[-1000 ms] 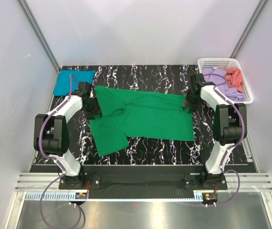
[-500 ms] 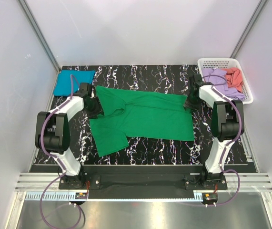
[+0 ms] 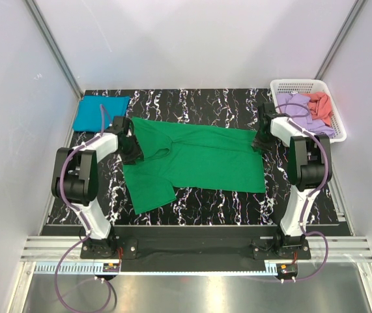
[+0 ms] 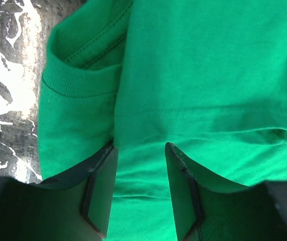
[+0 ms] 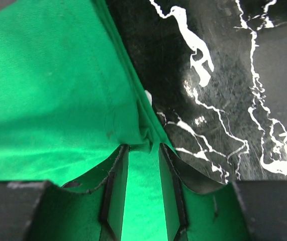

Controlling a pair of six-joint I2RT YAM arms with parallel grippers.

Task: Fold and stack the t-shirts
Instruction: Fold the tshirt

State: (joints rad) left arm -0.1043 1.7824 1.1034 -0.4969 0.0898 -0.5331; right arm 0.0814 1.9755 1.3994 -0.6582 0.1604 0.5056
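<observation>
A bright green t-shirt (image 3: 199, 160) lies on the black marbled table (image 3: 192, 203) with its far side folded over toward the middle, collar to the left and hem to the right. My left gripper (image 3: 132, 149) is down on its collar end. In the left wrist view its jaws (image 4: 141, 146) stand apart over flat green cloth (image 4: 208, 75) just below the ribbed collar (image 4: 78, 83). My right gripper (image 3: 258, 143) is at the shirt's far right corner. There its jaws (image 5: 143, 146) are narrowly apart, with a pucker of green cloth (image 5: 48, 90) at the fingertips. A teal-blue folded t-shirt (image 3: 100, 111) lies at the back left.
A white lattice basket (image 3: 303, 83) at the back right holds a lilac shirt (image 3: 296, 107) and a coral shirt (image 3: 319, 103). Bare marbled table (image 5: 223, 90) shows right of the hem corner. White walls close in on three sides.
My left gripper has slid slightly right onto the collar area. The right gripper stays at the hem corner, its jaws a little narrower. The green shirt has not shifted.
</observation>
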